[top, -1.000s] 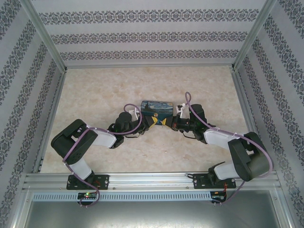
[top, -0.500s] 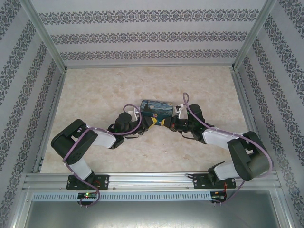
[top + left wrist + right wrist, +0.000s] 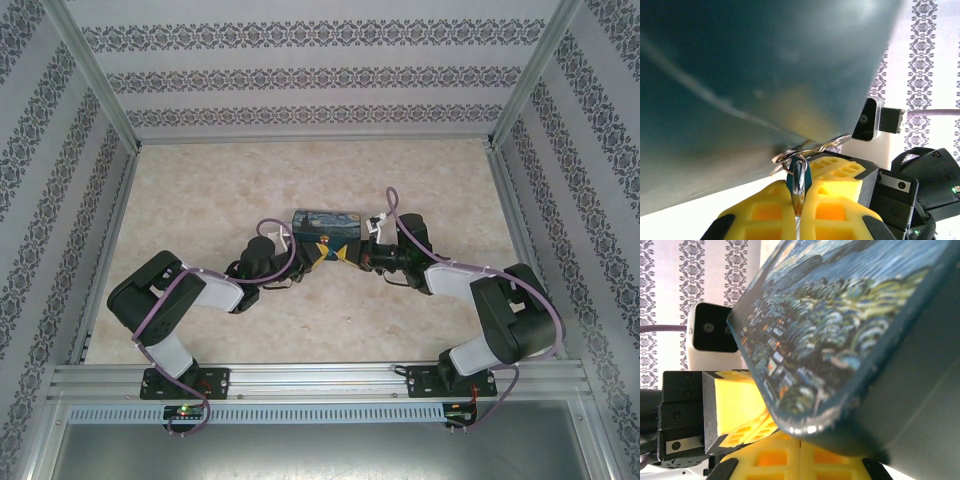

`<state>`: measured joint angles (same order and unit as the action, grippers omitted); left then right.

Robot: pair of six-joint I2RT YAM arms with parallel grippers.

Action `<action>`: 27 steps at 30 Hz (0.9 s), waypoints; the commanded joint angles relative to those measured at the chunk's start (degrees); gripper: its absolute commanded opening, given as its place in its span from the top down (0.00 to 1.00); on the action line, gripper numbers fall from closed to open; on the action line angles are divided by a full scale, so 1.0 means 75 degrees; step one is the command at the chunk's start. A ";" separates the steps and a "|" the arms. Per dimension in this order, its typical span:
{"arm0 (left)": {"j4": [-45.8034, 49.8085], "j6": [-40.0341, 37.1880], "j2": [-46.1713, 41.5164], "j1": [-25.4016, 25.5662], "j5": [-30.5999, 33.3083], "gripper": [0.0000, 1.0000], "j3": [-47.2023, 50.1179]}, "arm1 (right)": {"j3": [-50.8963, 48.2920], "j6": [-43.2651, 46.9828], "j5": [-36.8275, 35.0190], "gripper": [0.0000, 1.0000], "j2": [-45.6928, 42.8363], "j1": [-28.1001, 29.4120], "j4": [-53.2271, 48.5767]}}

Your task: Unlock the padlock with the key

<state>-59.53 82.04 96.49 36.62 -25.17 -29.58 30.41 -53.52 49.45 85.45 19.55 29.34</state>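
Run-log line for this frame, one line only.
left gripper: shut on padlock at box edge | right gripper: shut, close beside left, load unclear | unlock: not confirmed

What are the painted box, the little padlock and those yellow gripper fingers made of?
Box: probably tin or lacquered card; printed picture, glossy glint on its rounded edge.
Padlock: blue-coated body; the shackle looks like bare polished metal by its shine.
Gripper fingers: matte yellow plastic, moulded with square pockets.

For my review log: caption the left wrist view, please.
Left gripper shut on the padlock, close under the box's edge.
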 commanded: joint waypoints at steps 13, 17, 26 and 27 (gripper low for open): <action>-0.1218 0.0418 -0.0407 0.0094 -0.0628 1.00 -0.0099 | 0.0461 0.0104 0.0420 1.00 0.0396 -0.0270 0.0599; -0.1214 0.0420 -0.0375 0.0115 -0.0637 1.00 -0.0136 | 0.0650 0.0239 0.0496 1.00 0.0387 -0.0037 0.0585; -0.1311 0.0586 -0.0393 0.0128 -0.0651 1.00 -0.0150 | 0.0662 0.1216 -0.0312 1.00 0.0094 0.0145 0.0222; -0.1308 0.0582 -0.0395 0.0124 -0.0643 1.00 -0.0146 | 0.0639 0.1247 -0.0399 1.00 0.0082 0.0133 0.0253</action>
<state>-62.24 85.95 95.90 35.88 -23.07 -29.58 34.13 -47.86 50.54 87.15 19.66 29.43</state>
